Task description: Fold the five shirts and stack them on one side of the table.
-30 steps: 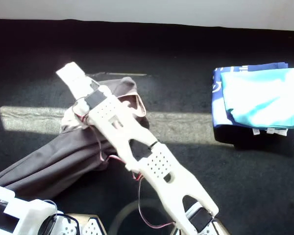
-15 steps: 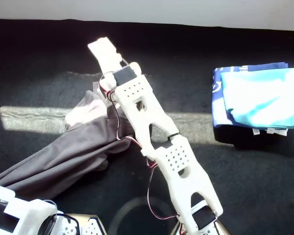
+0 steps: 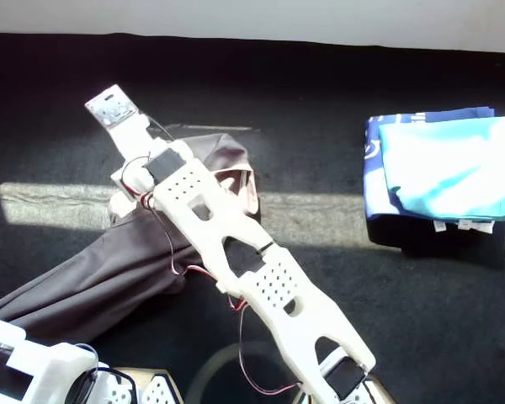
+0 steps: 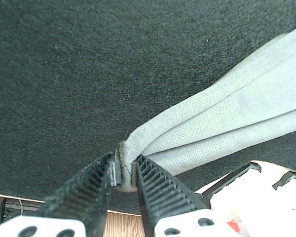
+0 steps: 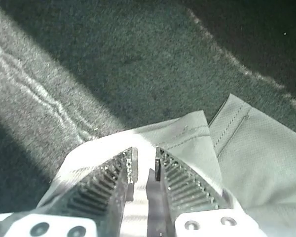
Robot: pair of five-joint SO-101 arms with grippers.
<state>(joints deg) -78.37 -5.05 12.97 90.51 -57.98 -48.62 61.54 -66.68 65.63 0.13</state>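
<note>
Right hand (image 5: 144, 167) up a little, 1 grey shirt (image 3: 93, 278), 3 folded shirts (image 3: 446, 168).

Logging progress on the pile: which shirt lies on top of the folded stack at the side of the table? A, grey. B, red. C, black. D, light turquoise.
D: the light turquoise shirt lies on top, over a blue shirt and a black shirt.

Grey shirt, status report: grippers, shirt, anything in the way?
Left gripper shut on grey shirt edge. Right gripper part open over its other end. Shirt bunched, unfolded, lying between them. Folded stack lies apart, not in the way.
</note>
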